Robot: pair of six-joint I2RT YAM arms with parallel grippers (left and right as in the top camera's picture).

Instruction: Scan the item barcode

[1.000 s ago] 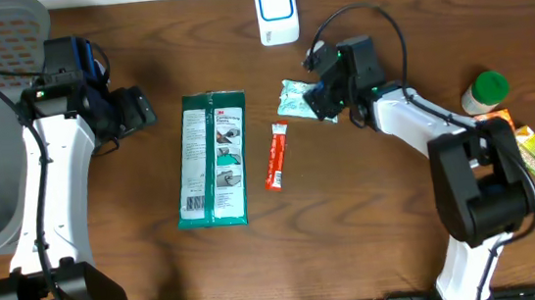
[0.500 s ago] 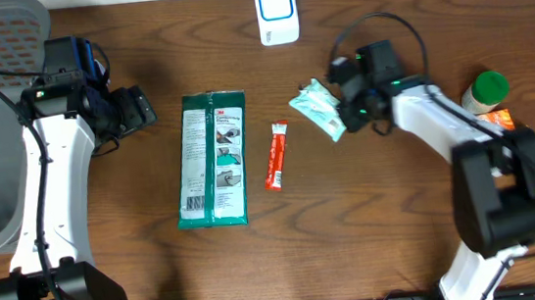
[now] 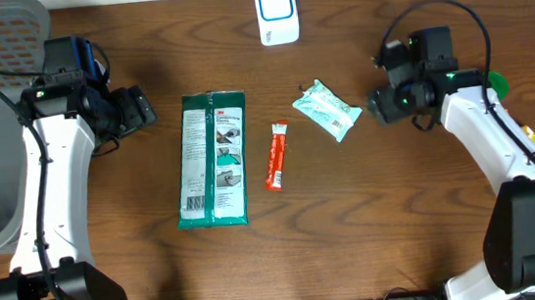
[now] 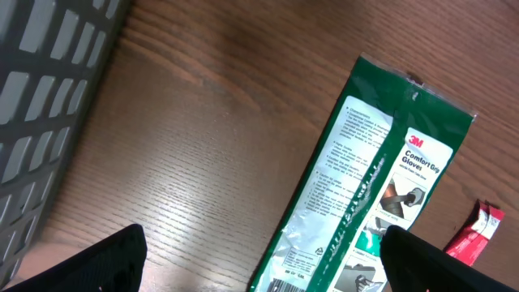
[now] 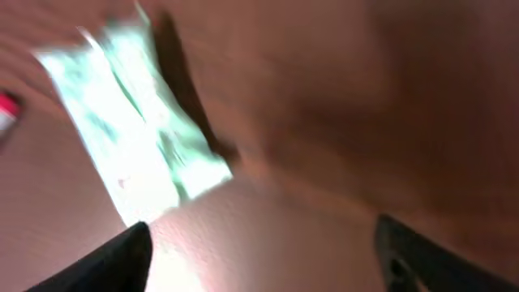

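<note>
On the dark wooden tabletop (image 3: 373, 219) are laid flat a green glove packet (image 3: 211, 160), a red sachet (image 3: 276, 155) just beside it, and a pale green packet (image 3: 328, 111). A white scanner (image 3: 277, 11) is placed at the far edge.

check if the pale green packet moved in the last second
Yes. In the overhead view, the pale green packet shifted rightward and slightly down, further from the white scanner.

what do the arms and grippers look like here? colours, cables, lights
The left arm and right arm have white link shells with black joints. The left gripper and right gripper are black, with blunt dark fingers in the wrist views. A black cable loops over the right wrist; another runs along the left arm. Each wrist shows a green light; the left adds a blue part.
</note>
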